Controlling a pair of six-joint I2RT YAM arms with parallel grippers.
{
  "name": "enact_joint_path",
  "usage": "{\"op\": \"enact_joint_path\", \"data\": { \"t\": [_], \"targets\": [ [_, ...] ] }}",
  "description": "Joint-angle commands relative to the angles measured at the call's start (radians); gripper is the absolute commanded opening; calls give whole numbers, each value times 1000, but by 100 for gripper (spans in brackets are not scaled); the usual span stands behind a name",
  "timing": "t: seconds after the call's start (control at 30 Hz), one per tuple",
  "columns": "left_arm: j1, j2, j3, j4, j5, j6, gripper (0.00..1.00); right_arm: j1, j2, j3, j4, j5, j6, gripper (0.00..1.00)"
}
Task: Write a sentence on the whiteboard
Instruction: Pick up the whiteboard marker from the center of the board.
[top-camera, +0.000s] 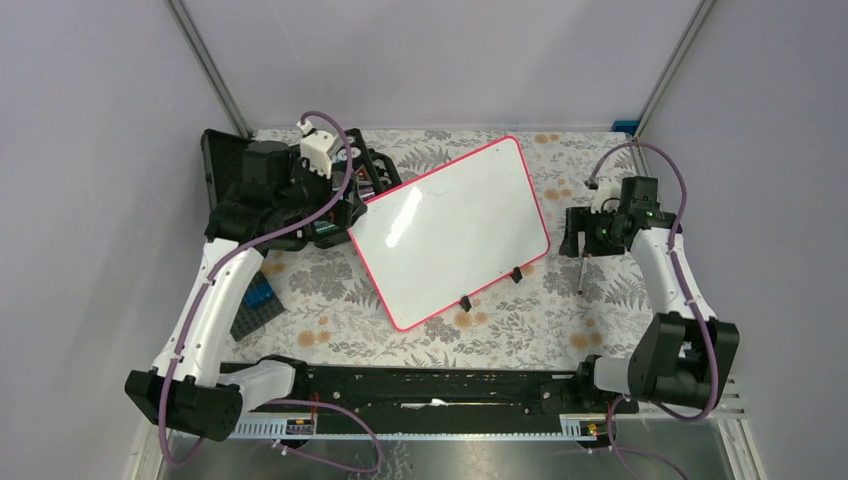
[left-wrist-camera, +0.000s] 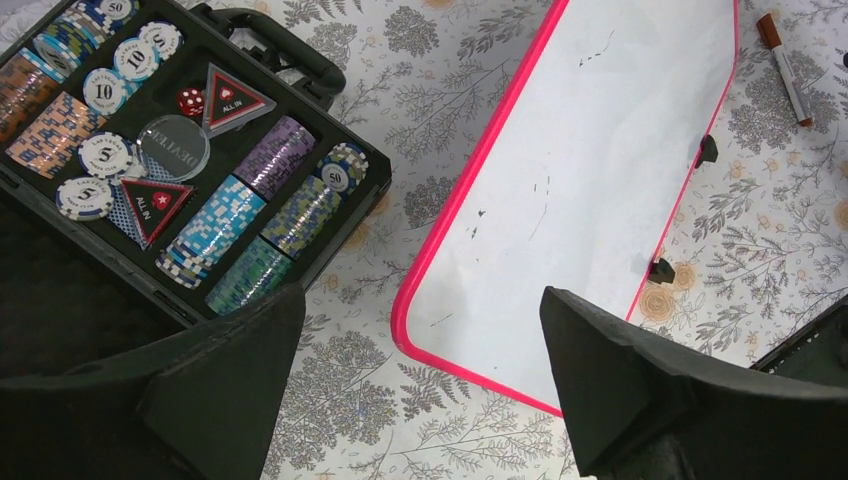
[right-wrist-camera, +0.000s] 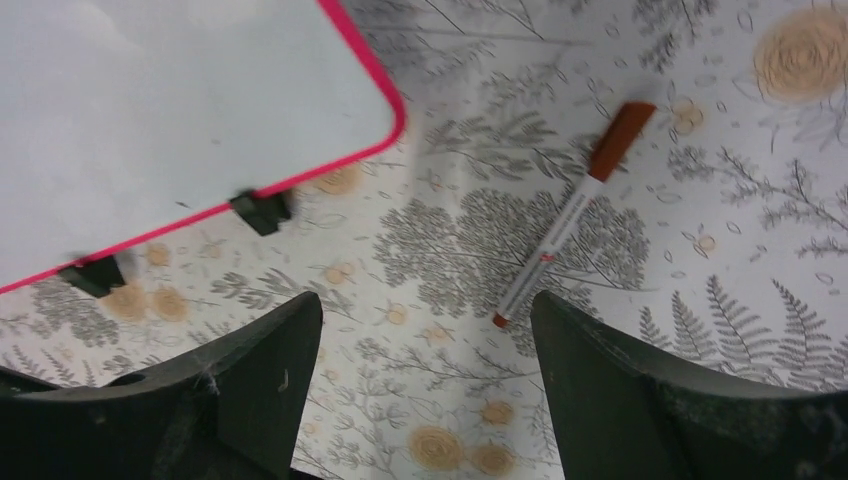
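Flowery tablecloth (top-camera: 330, 300), lilac walls (top-camera: 90, 100). The whiteboard (top-camera: 450, 230) lies between the left gripper (left-wrist-camera: 420, 300) and right gripper (right-wrist-camera: 425, 300), both spread wide, empty.

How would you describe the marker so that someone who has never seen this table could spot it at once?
Find the whiteboard, the large white board with a pink-red rim on the floral tablecloth. Just past its right end, near the corner by the two black clips, a marker lies flat on the cloth. It is the only slim stick there: white barrel, reddish-brown cap.
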Motion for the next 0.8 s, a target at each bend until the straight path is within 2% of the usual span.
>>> {"op": "enact_joint_path", "data": {
  "t": [0.0, 0.2, 0.4, 0.67, 0.77],
  "targets": [
    [-4, 7, 4, 48, 3, -30, 99, -43, 75, 12, -58, 97, -62, 82],
    [-4, -20, -42, 82, 15, -38, 99, -46, 175, -18, 21, 192, -27, 75],
    [-4, -46, -56, 91, 30, -37, 99, -46, 258, -32, 61, 241, -18, 62],
    [-4, -59, -82, 102, 57, -41, 99, -46, 359, -54, 145, 301, -17, 58],
    [-4, -61, -84, 105, 63, -46, 99, -46, 387, -48, 159, 313, -19, 54]
  ]
}}
